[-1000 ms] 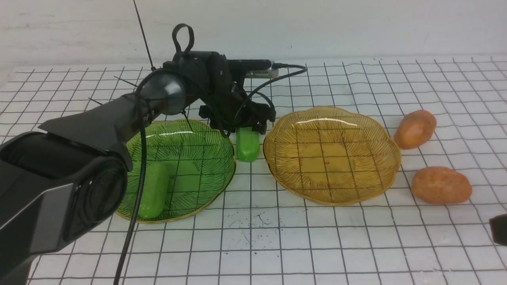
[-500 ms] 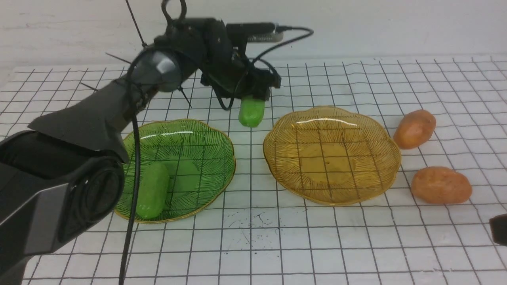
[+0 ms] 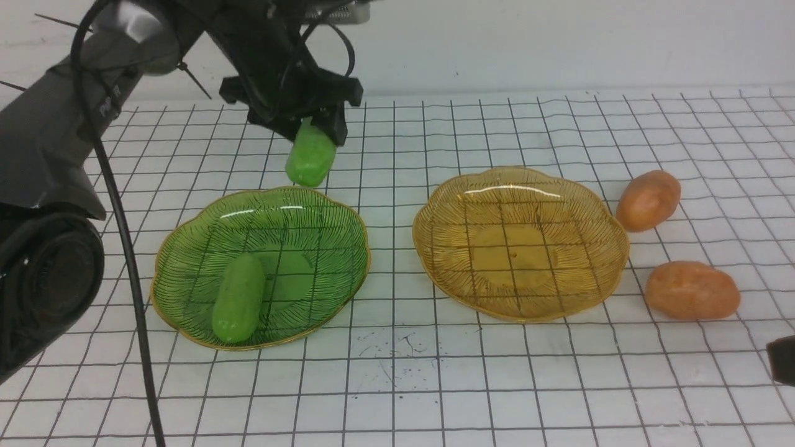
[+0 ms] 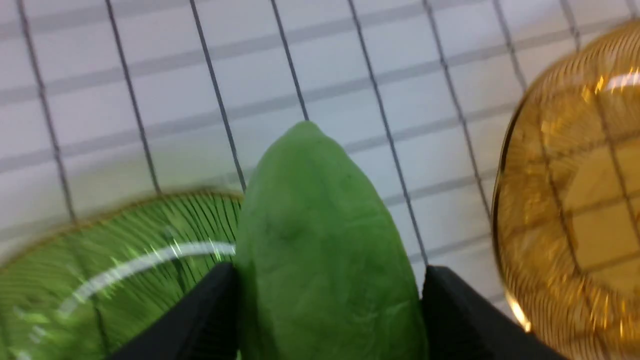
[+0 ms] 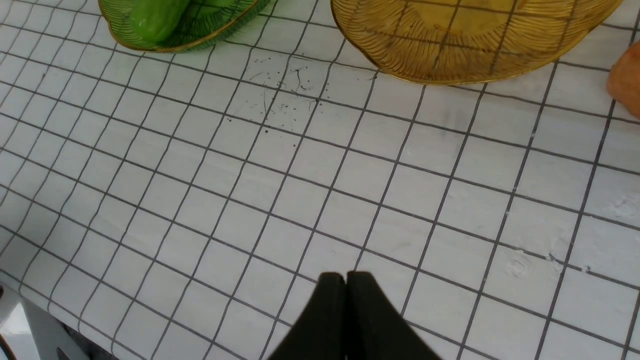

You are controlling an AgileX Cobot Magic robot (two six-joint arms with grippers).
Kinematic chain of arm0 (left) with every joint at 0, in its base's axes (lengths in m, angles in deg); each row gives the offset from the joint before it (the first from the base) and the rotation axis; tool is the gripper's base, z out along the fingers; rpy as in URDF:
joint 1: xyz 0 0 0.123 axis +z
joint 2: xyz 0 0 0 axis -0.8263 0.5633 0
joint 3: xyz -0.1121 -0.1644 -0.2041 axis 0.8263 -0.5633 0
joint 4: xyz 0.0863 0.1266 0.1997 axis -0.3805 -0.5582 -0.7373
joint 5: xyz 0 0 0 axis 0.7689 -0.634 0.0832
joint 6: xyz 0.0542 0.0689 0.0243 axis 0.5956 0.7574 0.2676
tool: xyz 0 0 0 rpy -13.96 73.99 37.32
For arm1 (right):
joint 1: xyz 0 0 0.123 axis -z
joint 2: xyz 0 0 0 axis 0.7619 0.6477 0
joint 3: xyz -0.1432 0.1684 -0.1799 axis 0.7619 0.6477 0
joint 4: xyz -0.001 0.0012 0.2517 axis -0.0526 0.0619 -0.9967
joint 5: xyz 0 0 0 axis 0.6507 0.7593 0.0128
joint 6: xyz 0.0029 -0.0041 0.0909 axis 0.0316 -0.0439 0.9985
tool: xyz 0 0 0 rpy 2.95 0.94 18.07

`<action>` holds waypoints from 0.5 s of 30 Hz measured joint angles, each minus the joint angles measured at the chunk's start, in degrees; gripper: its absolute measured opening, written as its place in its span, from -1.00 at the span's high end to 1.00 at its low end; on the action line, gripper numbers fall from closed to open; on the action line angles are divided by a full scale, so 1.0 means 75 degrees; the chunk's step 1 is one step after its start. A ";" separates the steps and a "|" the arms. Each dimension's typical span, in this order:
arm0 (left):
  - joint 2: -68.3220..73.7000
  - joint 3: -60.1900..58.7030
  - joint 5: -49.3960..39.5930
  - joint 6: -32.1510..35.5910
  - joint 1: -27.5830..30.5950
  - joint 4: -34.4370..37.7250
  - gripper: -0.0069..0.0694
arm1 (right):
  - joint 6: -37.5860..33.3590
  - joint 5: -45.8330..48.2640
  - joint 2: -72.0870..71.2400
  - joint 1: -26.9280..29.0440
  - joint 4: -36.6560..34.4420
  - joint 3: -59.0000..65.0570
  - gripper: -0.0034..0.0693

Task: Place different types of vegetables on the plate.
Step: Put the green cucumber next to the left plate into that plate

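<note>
Your left tool (image 3: 308, 131) grips cucumber (image 3: 310, 160) by upper end, aloft near green plate's (image 3: 323, 248) far rim. Looks smooth, light, likely slippery; mid-body hold safer. Right tool (image 5: 346, 287) closed, empty, over worktop (image 5: 300, 200).

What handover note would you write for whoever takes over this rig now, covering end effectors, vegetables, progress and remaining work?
Left end effector: shut on a light-green cucumber-shaped toy, raised near the green ribbed glass plate's far rim.
Right end effector: shut, empty.
Done: second cucumber toy lies in the green plate.
To do: plate the held one; both orange-brown potato-shaped toys sit on the table beside the empty amber ribbed plate.
</note>
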 joint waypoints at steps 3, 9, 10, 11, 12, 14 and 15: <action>-0.0296 -0.1239 0.0000 -0.0052 -0.0008 0.0031 -0.25 | 0.0000 0.0000 0.0000 0.0000 0.0000 0.0000 0.93; -0.0255 -0.2153 0.0007 -0.0068 -0.0008 -0.0022 -0.25 | 0.0018 0.0000 0.0000 0.0000 0.0000 0.0000 0.93; -0.0160 -0.2155 0.0007 -0.0068 -0.0008 -0.0028 -0.25 | 0.0103 -0.0013 0.0000 0.0000 0.0023 0.0000 0.93; -0.0067 -0.2155 0.0025 -0.0068 -0.0008 -0.0037 -0.25 | 0.0285 -0.0065 0.0026 0.0000 0.0098 0.0000 0.93; -0.0055 -0.2155 0.0025 -0.0068 -0.0008 -0.0037 -0.25 | 0.0319 -0.0078 0.0034 0.0000 0.0133 0.0000 0.93; 0.0048 -0.2161 0.0042 -0.0068 -0.0008 -0.0087 -0.25 | 0.0730 -0.0254 0.0186 0.0000 0.0459 -0.0009 0.93; 0.0069 -0.2161 0.0042 -0.0068 -0.0008 -0.0141 -0.26 | 0.0887 -0.0315 0.0281 0.0000 0.0654 -0.0009 0.93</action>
